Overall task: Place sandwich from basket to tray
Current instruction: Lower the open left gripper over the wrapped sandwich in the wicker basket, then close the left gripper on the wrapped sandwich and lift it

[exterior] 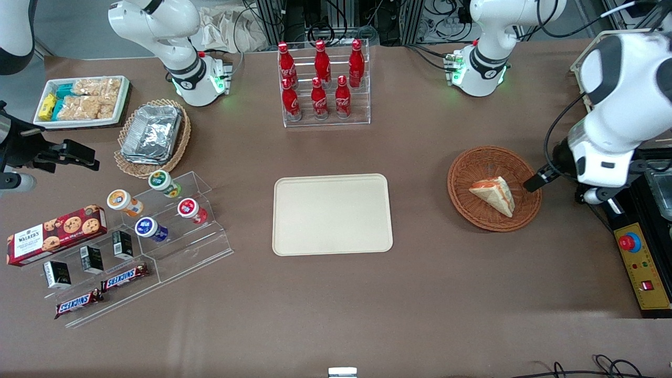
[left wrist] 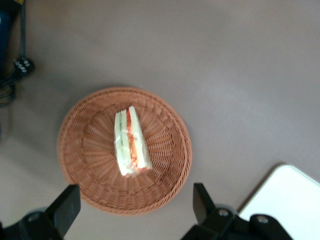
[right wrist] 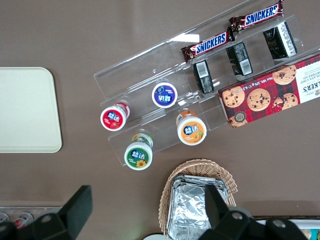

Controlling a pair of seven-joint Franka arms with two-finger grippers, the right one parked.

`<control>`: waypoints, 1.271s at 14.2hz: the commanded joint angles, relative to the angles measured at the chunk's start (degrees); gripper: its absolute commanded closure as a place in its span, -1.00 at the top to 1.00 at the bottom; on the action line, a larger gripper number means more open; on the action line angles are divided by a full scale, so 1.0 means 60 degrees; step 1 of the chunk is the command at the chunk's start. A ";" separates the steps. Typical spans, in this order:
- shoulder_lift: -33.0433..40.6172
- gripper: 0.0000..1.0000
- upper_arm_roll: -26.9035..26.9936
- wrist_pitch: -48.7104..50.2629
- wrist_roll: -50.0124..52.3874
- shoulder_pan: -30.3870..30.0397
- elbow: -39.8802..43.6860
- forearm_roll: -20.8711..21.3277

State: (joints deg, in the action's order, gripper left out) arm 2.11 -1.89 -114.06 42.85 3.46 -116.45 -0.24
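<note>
Black fingers [left wrist: 65, 207] spread wide: my gripper [left wrist: 132, 207] hovers above the basket [left wrist: 165, 175] rim (approach step). The sandwich [left wrist: 131, 142] lies inside, untouched. Next I'd centre, descend, then pinch; the tray [exterior: 332, 214] waits empty.

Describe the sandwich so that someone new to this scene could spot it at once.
Start at the cream tray mid-table, then look toward the working arm's end to the round reddish-brown basket. The sandwich lies inside it: a pale bread wedge with an orange-red and green filling stripe, the only food there. The open end effector hovers above the basket.
</note>
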 commanded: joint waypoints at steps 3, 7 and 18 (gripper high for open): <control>0.0177 1.00 0.0036 -0.1732 0.1806 -0.0019 -0.2052 0.0142; -0.0878 1.00 0.0036 -0.2244 0.3211 -0.0005 -0.2183 0.0258; -0.1861 0.95 0.0022 -0.4645 0.3698 0.0098 -0.3310 0.0332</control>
State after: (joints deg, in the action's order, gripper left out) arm -10.04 -1.76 -137.23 62.30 3.52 -132.99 0.12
